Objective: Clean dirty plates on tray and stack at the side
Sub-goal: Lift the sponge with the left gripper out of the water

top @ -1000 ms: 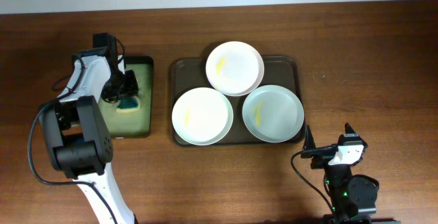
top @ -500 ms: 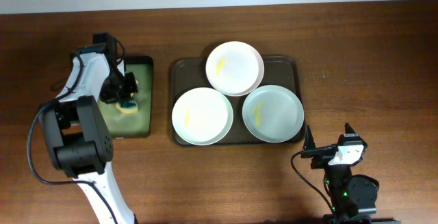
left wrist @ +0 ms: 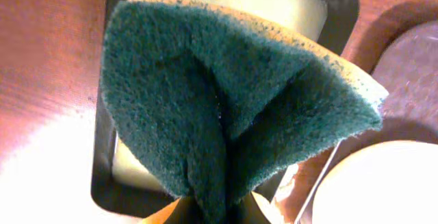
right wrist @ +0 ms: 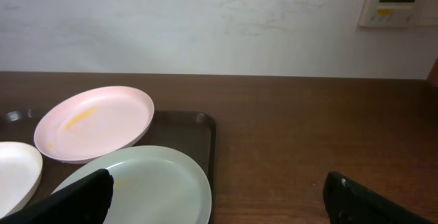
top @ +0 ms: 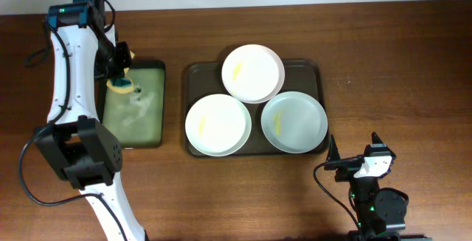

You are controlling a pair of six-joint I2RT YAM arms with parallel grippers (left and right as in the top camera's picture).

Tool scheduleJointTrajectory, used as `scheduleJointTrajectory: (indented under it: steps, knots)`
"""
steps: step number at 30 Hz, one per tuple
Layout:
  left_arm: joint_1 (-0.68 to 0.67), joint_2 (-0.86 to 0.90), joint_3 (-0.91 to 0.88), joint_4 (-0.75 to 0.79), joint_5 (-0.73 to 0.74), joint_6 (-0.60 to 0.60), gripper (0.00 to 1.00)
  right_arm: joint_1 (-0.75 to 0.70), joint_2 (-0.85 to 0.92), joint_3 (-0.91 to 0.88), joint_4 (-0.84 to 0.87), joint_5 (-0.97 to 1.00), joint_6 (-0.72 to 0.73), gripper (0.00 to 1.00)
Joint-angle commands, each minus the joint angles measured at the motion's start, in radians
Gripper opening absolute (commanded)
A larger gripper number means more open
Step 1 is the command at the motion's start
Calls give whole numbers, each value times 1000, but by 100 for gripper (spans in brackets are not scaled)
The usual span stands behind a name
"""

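Note:
Three white plates lie on the dark brown tray [top: 191, 71]: one at the back [top: 253, 72], one front left [top: 217, 125], one front right [top: 294, 121], each with a yellow smear. My left gripper [top: 119, 79] is shut on a green and yellow sponge [left wrist: 226, 107] and holds it above the far end of the small black-rimmed tray [top: 153, 134]. My right gripper [top: 352, 161] is open and empty near the table's front edge, right of the front right plate [right wrist: 137, 186]. The back plate [right wrist: 96, 121] and the brown tray's corner [right wrist: 205, 125] show in the right wrist view.
The small black-rimmed tray [left wrist: 342, 5] with a greenish wet inside lies left of the brown tray. Bare wooden table [top: 398, 64] stretches right of the brown tray. A white wall runs along the table's far edge [right wrist: 219, 25].
My left gripper has lifted the sponge out of the small tray and moved toward its far end. The arm has swung back. The right arm and the plates have not moved.

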Motion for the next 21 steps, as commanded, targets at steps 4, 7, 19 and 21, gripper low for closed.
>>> scheduleJointTrajectory:
  steps: [4, 7, 19, 21]
  knots:
    - [-8, -11, -336, 174, 77, -56, 0, -6, -6, -5, -7, 9, 9, 98]
    - [5, -16, -312, 130, 90, -55, 0, -6, -6, -5, -7, 9, 9, 98]
    - [31, -11, -71, -53, 68, -55, 0, -6, -6, -5, -7, 9, 9, 98]
    - [31, -11, -294, 102, 94, -60, 0, -6, -6, -5, -7, 9, 9, 98]
